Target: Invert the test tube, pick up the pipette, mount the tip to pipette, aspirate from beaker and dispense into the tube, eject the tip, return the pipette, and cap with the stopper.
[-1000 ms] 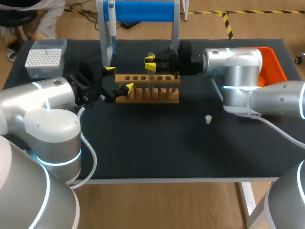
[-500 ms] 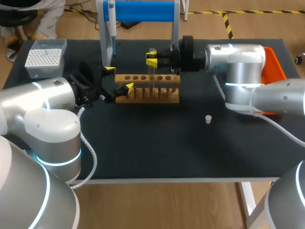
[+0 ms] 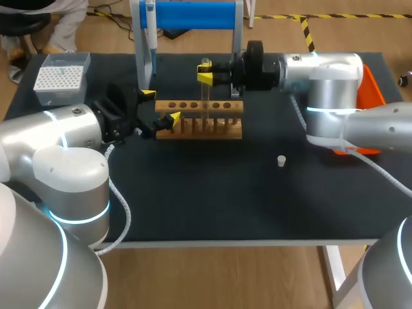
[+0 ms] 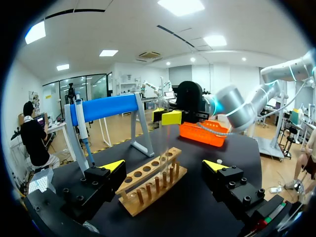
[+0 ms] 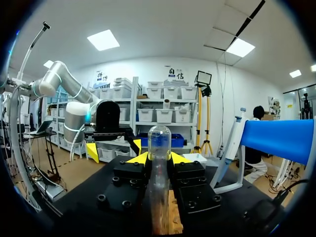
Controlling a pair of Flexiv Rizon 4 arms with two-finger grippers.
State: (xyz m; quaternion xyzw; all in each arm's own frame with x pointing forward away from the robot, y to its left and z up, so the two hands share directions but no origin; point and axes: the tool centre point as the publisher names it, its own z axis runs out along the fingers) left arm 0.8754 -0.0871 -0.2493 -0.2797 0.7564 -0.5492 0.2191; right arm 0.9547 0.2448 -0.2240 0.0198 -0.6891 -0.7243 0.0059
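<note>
Glass test tube (image 5: 159, 140) was pinched upright between right gripper's (image 5: 159, 158) fingers, over wooden rack (image 3: 212, 129), left gripper (image 3: 160, 106) gaped wide, holding nothing, flanking rack's end.

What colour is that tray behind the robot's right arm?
Bright orange. The tray shows best in the left wrist view.

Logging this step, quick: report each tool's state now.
Left tool: open, straddling the end of the wooden rack, gripping nothing.
Right tool: closed on the test tube.
</note>
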